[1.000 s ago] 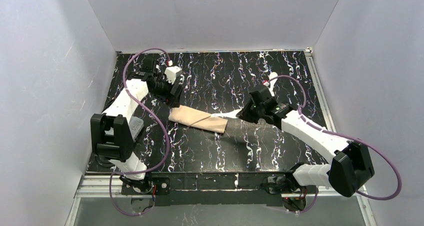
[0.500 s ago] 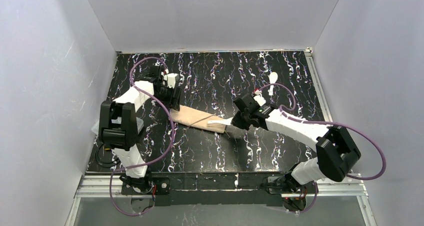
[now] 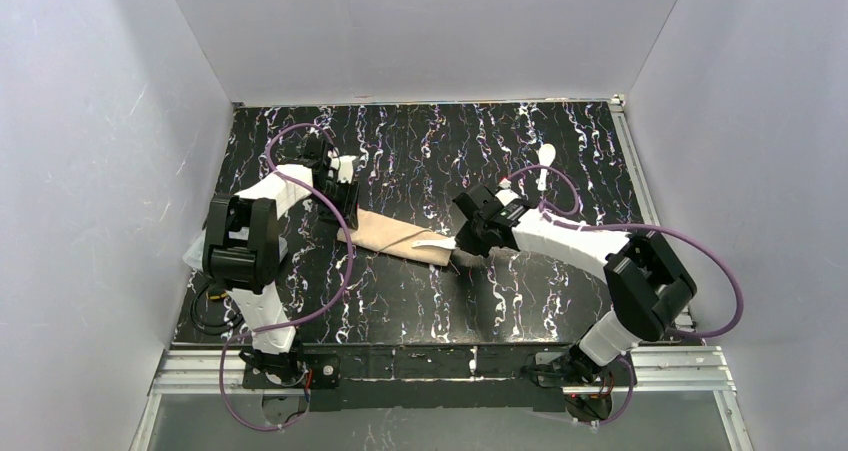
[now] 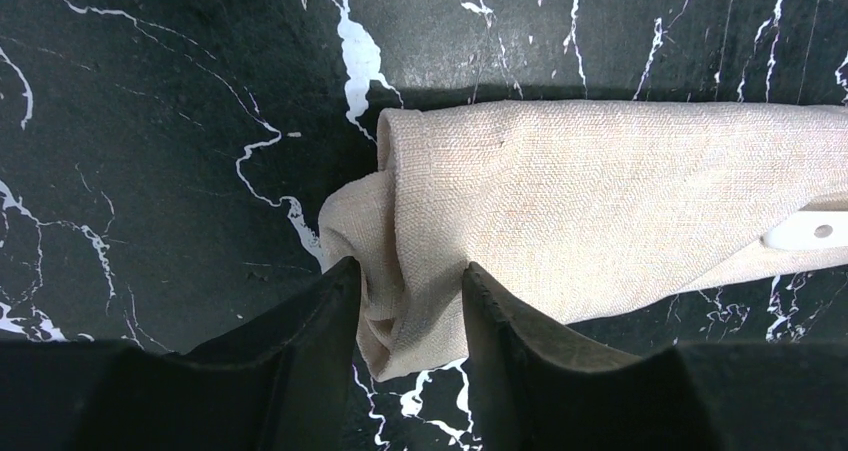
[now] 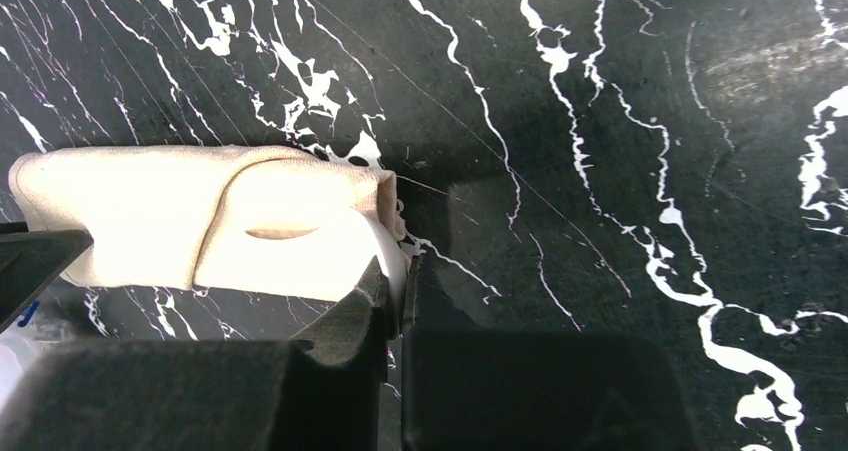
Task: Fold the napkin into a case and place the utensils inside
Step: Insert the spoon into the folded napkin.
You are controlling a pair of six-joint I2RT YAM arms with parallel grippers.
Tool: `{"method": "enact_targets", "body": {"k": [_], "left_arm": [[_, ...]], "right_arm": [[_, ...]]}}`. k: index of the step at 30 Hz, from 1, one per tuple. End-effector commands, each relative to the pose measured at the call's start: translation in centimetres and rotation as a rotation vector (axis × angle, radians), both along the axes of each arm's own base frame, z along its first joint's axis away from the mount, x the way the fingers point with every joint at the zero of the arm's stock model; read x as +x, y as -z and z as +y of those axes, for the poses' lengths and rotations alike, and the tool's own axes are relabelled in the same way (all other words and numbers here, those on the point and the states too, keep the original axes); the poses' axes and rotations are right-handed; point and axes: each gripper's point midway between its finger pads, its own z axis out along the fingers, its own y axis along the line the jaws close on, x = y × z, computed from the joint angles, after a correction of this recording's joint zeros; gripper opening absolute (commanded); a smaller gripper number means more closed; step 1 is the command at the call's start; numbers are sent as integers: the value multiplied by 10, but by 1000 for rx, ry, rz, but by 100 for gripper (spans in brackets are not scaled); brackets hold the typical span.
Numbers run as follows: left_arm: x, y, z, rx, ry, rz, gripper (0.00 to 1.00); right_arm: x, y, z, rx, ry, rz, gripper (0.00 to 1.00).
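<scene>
Two-point hold at the insertion step. Pinched, between the narrowed jaws of the left gripper (image 4: 408, 271), the bunched left end of the case (image 4: 600, 191); clamped, in the nearly closed right gripper (image 5: 398, 271), the first utensil (image 3: 432, 243), its white tip over the cloth at the case's right end. Lay slantwise across the middle of the table (image 3: 420, 301), between both arms. Left out at the far right, well apart: the second utensil (image 3: 545, 155). Judged best done with a low, level push along the cloth's length against a firm left pinch, lest the case drag or unfold.
</scene>
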Motion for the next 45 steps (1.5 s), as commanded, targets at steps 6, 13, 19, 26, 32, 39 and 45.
{"method": "enact_targets", "body": {"k": [6,13,19,26,32,39,45], "left_arm": [[-22,12,-5,-19,5,73,38],[-32,20,-7,-20,-8,119,35],[-34,20,-8,-24,-5,126,34],[-38,23,-9,-30,1,152,33],[-40,24,-9,-35,10,161,32],[-43,26,-7,-25,31,166,31],[-41,25,-8,-27,35,164,29]], "right_arm": [[15,-8,19,17,8,-35,1],[23,-10,27,39,12,-56,1],[29,-4,43,76,13,-57,1],[30,4,62,131,20,-49,1],[25,15,79,180,21,-30,1],[24,20,100,242,-15,-22,1],[33,1,81,179,-43,-107,41]]}}
